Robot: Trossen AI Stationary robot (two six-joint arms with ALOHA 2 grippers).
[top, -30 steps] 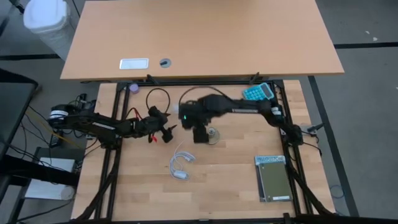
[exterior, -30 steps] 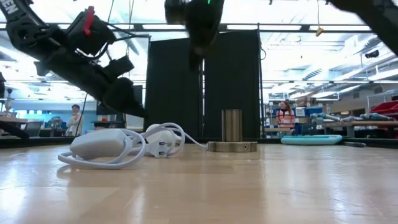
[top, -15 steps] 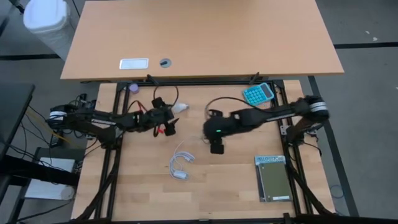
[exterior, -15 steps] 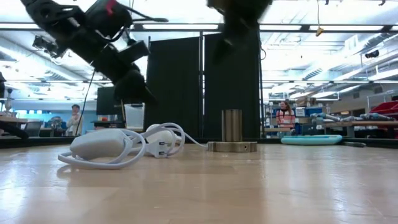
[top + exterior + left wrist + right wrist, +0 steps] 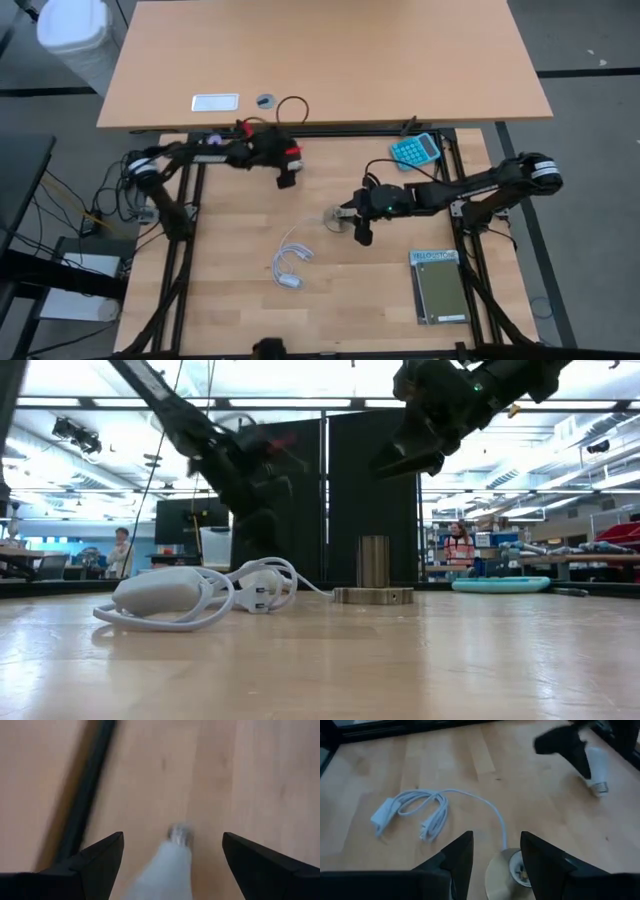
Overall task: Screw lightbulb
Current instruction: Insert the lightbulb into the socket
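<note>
Pale wooden tabletop (image 5: 330, 290): small white pear-shaped lightbulb (image 5: 170, 865) lies between the spread left end effector (image 5: 170, 852) fingers, ungripped. Right end effector (image 5: 492, 855), partly open, hovers over the empty round grey socket (image 5: 512, 870); screwing remains

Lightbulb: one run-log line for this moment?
lightbulb: on table, between open left gripper fingers | socket: empty, right gripper partly open above it

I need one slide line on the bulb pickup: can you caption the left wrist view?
Left gripper open, its fingers either side of the white lightbulb over the wooden table.
</note>
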